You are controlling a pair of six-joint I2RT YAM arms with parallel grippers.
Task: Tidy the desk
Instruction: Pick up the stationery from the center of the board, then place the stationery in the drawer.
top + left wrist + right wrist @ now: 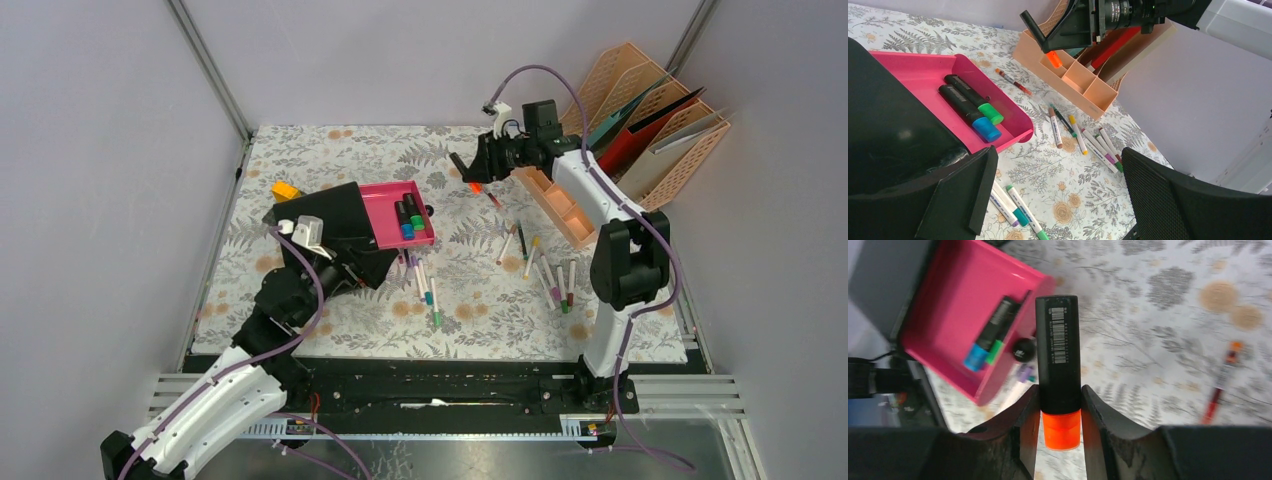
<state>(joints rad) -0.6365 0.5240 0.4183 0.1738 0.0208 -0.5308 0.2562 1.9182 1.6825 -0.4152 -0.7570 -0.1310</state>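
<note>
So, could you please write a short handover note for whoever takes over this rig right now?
Left end effector: open, empty, above the desk beside the pink tray.
Right end effector: shut on an orange-capped highlighter, held in the air.
Done: blue-capped highlighter and green-capped highlighter lie in the tray.
Left: place the held highlighter, probably in the tray; then gather the loose pens scattered on the desk near the peach organizer.

tray (380, 205) left, markers (408, 216) inside | organizer (560, 205) right | pens (533, 257) on desk (330, 150) before both
</note>
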